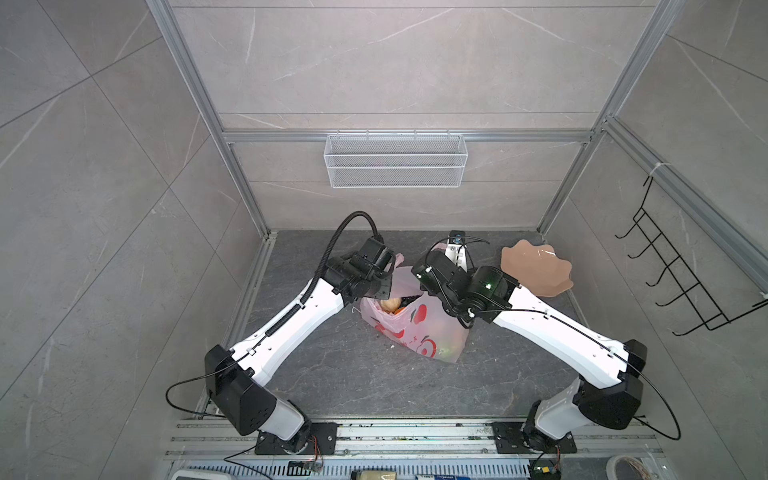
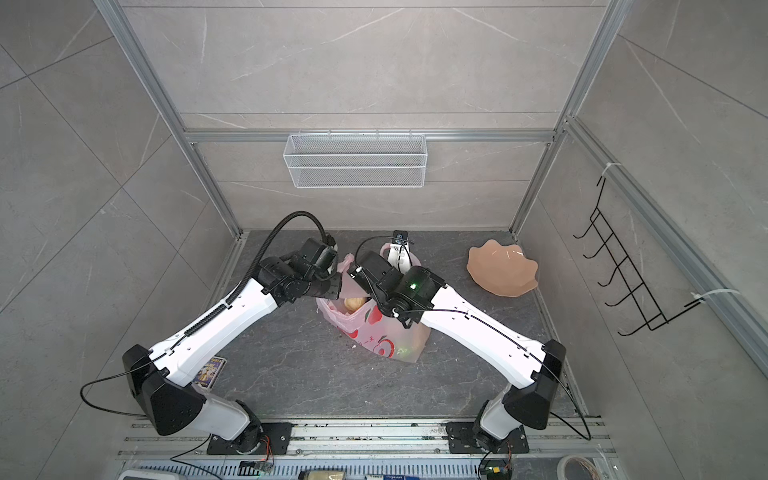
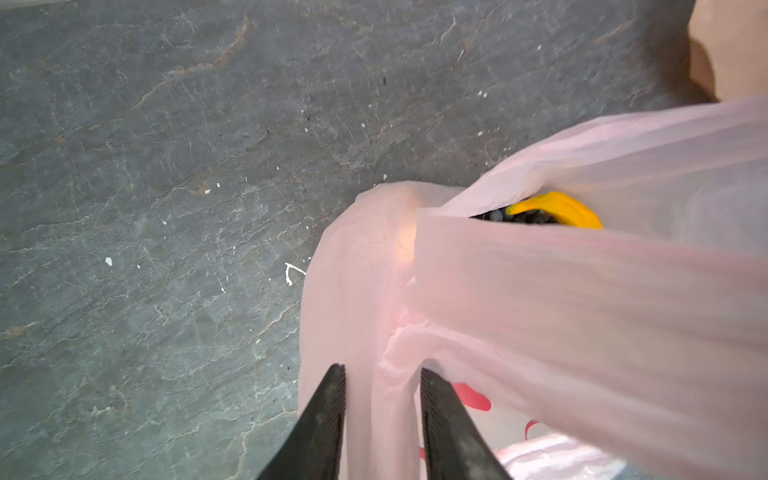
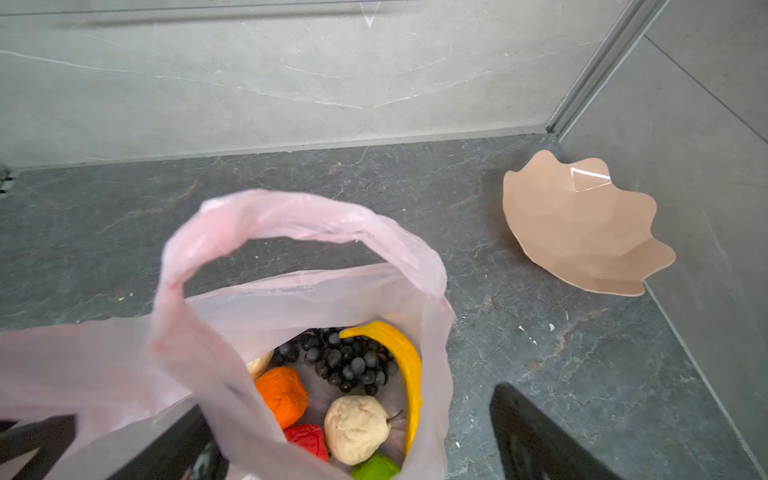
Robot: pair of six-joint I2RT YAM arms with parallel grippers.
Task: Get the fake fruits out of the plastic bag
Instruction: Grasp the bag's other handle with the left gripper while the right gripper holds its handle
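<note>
step: opening the mouth of the thin translucent pale-pink plastic bag (image 1: 419, 332) with red fruit prints; judging it early, no fruit lying outside the bag.
bag: sitting upright on the dark grey stone-look tabletop (image 1: 353, 386), mouth facing up.
fruits: all lying inside the bag: glossy yellow banana (image 4: 409, 365), dark purple grape bunch (image 4: 345, 361), crinkled orange (image 4: 282, 395), cream-beige lumpy fruit (image 4: 355, 428), red fruit (image 4: 307, 438), green fruit (image 4: 376, 467).
left gripper (image 3: 381, 368): black fingers standing part-open either side of one handle loop (image 3: 382, 291) of the bag, film lying between them, not looking pinched tight.
right gripper (image 4: 347, 399): hanging over the bag's mouth, fingers spread wide, holding nothing; one finger showing behind the bag's film, the other outside the bag.
plate: peach-coloured scalloped plastic plate (image 4: 582, 232) sitting well apart from the bag.
doing it well: pinching handle film only, then pulling away from the bag's middle and slightly up; keeping the bag's base planted; right gripper going for a top-lying fruit without catching film.
risk: film slipping or bunching over the bag's mouth.
</note>
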